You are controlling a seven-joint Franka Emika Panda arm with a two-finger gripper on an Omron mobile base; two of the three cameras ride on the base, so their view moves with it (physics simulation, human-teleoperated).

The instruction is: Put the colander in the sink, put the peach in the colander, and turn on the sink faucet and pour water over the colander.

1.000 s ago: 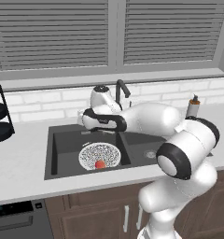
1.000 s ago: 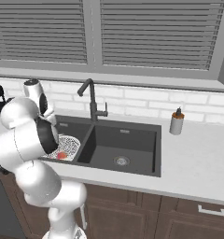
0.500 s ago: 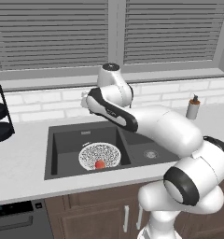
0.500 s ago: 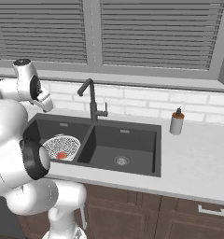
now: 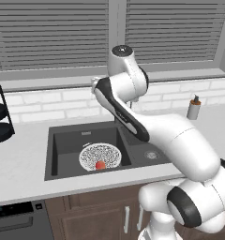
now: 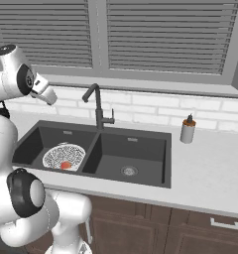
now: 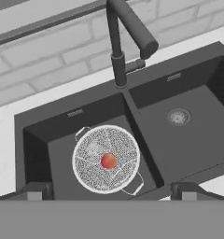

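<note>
One colander (image 7: pixel 106 158), one peach (image 7: pixel 108 161), one faucet (image 6: pixel 98 105), one soap bottle (image 6: pixel 188 130) — two sink basins (image 7: pixel 188 130).

My path down to the colander (image 7: pixel 106 158) is open. The sink faucet (image 7: pixel 124 35) rises behind it, spout over the divider between the basins.

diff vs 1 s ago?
The arm lifted up and away from the left basin, carrying the empty, open end effector high above the sink. Unchanged: peach in the colander, faucet dry, soap bottle on the counter.
</note>
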